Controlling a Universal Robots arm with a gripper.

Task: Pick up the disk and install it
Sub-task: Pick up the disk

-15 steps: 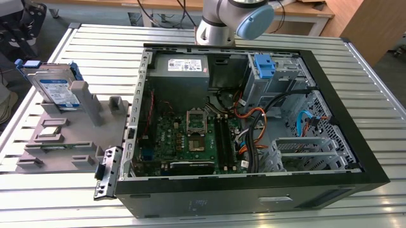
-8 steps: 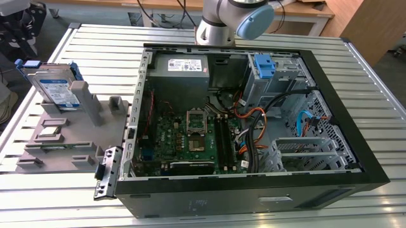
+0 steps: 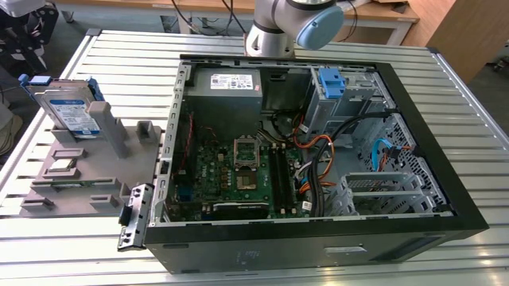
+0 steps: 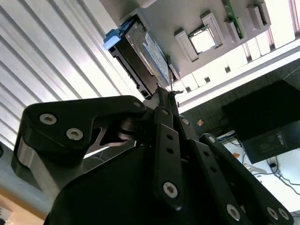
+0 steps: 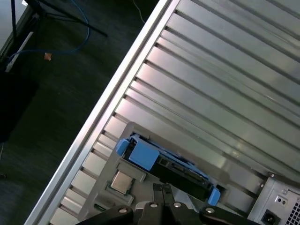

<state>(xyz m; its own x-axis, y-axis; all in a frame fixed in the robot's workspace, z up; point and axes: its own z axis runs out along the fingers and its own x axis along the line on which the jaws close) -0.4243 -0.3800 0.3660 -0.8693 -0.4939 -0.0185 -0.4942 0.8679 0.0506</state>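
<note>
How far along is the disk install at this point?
Nothing looks done: the disk stands upright in the grey holder on the exterior view's left, outside the open computer case. In hand: nothing; the gripper is shut and empty, apart from the disk in both wrist views. Picking up and installing are both left.

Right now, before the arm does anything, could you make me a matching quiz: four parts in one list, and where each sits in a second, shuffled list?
Things:
1. disk
2. power supply box
3. blue caddy
4. green circuit board

Places:
A. flat on the floor of the computer case
B. in the metal drive cage at the case's far end, toward the exterior view's right
C. on edge in the grey holder, outside the case
D. at the case's far end, toward the exterior view's left

Pairs: 1-C, 2-D, 3-B, 4-A.
</note>
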